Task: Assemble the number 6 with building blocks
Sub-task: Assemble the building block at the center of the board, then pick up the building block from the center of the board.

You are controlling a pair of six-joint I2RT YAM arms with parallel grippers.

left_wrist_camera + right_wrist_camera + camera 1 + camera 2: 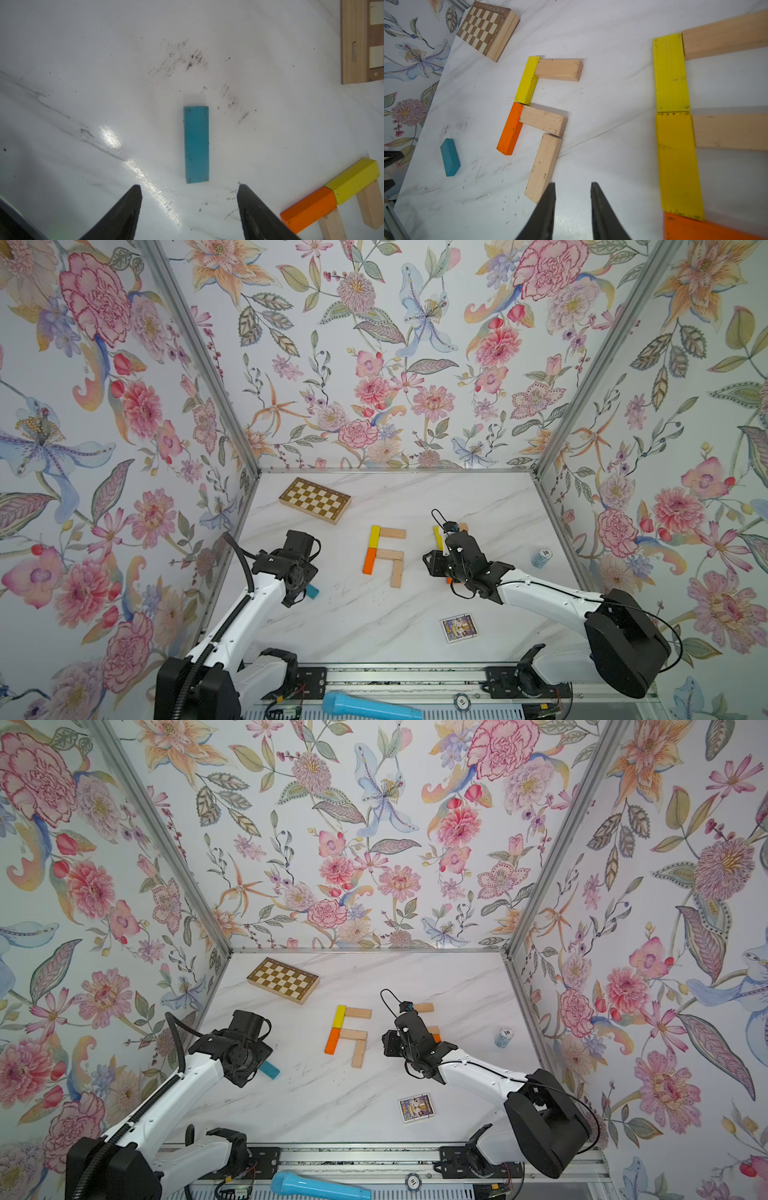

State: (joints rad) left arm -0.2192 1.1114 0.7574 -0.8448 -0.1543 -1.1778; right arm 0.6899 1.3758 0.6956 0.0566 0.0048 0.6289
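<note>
Left fingers [128,212] wide apart by the teal block [196,145]; right fingers [546,212] slightly apart, empty, near a beige block [544,166].

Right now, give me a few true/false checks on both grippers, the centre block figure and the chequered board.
1. The left gripper holds the teal block. False: its jaws stand open and the block lies on the table ahead of them.
2. The centre figure has five planks. True.
3. Its bottom bar is placed. False: nothing joins the orange plank to the lower beige plank.
4. The right gripper is empty. True.
5. The chequered board touches the yellow plank. False: bare table lies between them.
</note>
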